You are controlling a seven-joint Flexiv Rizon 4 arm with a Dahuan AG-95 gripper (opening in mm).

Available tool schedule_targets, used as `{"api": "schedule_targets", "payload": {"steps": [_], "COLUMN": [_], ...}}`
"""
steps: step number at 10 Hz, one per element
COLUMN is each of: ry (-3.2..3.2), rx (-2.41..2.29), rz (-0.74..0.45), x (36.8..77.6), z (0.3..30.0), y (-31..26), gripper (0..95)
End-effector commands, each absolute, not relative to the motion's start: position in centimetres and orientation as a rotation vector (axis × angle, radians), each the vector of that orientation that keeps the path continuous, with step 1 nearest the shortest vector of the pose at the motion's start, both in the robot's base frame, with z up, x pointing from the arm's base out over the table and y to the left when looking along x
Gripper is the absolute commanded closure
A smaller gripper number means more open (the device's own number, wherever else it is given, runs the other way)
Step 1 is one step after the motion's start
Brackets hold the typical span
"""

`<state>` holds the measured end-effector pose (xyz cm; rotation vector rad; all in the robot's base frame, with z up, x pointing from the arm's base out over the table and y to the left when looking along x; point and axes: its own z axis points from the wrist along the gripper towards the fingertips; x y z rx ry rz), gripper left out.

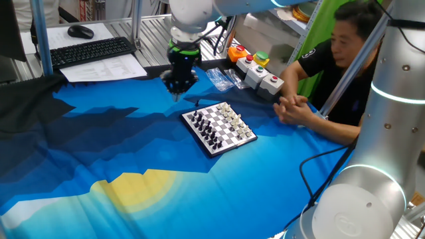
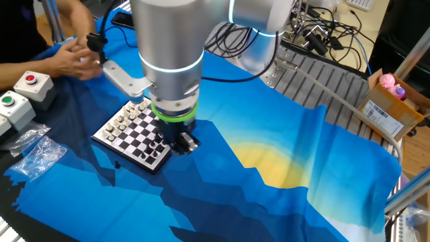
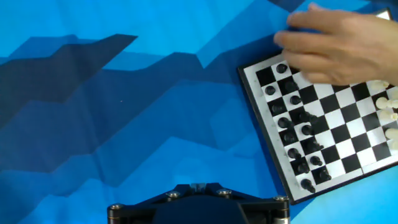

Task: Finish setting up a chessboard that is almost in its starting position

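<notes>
Chessboard (image 1: 220, 127) lies flat on a blue cloth (image 1: 99, 139) that covers the table, nearer to the far edge in one fixed view, with black pieces (image 1: 205, 130) on one side and white pieces (image 1: 235, 119) on the opposite side. No brand or readable writing shows on the board or the cloth; the papers (image 1: 106, 68) beside a black keyboard (image 1: 89, 51) carry print that is too small to read. The cloth has darker blue zigzag bands and a yellow patch (image 1: 143, 189) toward the near edge. Behind the table stand a metal frame, a computer mouse (image 1: 80, 31) and a box with red and green buttons (image 1: 257, 72). The gripper (image 1: 178, 85) hangs above the cloth just beside the board's black side, apart from it; its fingers are together and point down. One fixed view shows a seated person in a black shirt (image 1: 335, 73) with hands (image 1: 292, 107) on the cloth near the board. The other fixed view shows a cardboard box (image 2: 390, 104), cables and a plastic bag (image 2: 37, 156). Only the hand view shows a blurred hand (image 3: 339, 46) over the board's far corner, and the black pieces from above.
</notes>
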<state>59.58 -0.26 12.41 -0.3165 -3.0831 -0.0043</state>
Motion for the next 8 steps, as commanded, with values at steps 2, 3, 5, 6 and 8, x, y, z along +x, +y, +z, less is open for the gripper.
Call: {"api": "schedule_targets", "payload": {"steps": [2, 3, 5, 6, 8], "ry": [-3.083, -3.084, -3.083, -3.082, -3.076], "rx": [-0.203, -0.182, -0.168, -0.168, -0.164], "rz": [-0.024, -0.022, -0.017, -0.016, -0.014], "x": [63.1, 63.3, 63.4, 63.7, 65.4], "z": [12.1, 12.2, 12.2, 12.2, 12.0], "y": [-3.5, -3.7, -4.0, -4.5, -5.8], "gripper": [95.0, 95.0, 95.0, 95.0, 95.0]}}
